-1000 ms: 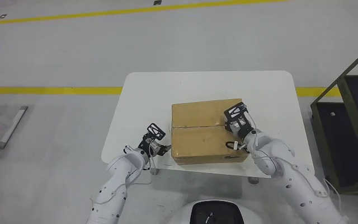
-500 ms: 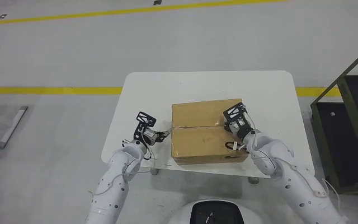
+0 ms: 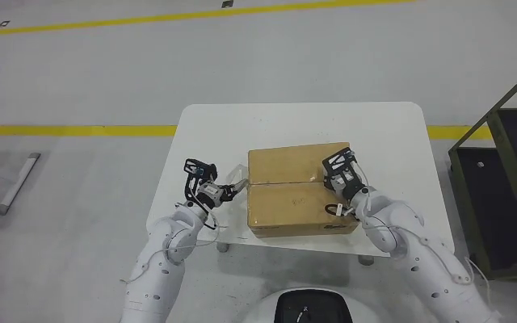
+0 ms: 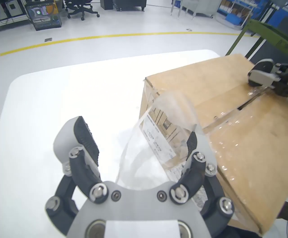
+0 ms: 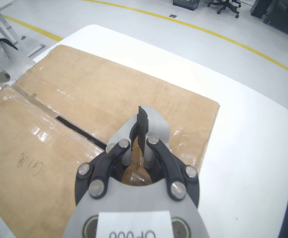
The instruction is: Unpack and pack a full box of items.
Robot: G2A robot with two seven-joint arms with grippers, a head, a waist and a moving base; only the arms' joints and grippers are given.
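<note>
Rectangular corrugated cardboard box (image 3: 295,194), flaps closed, on the near-centre of a rounded white table (image 3: 363,129). A dark slit (image 5: 76,130) separates the two glossy, tape-filmed top flaps. A clear tape strip (image 4: 173,106) curls off the box's left end. Left gripper (image 4: 135,135) sits beside that end, its ribbed black pads spread, with the strip passing between them. Right gripper (image 5: 140,121) is over the right end of the box top, its fingers pressed together.

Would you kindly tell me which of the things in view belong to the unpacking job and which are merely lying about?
Job: cardboard box on the white table; clear tape strip peeling off its end; left gripper, open around the tape; right gripper, shut, over the box top.
Just around: green rack, office chair, yellow floor line.
</note>
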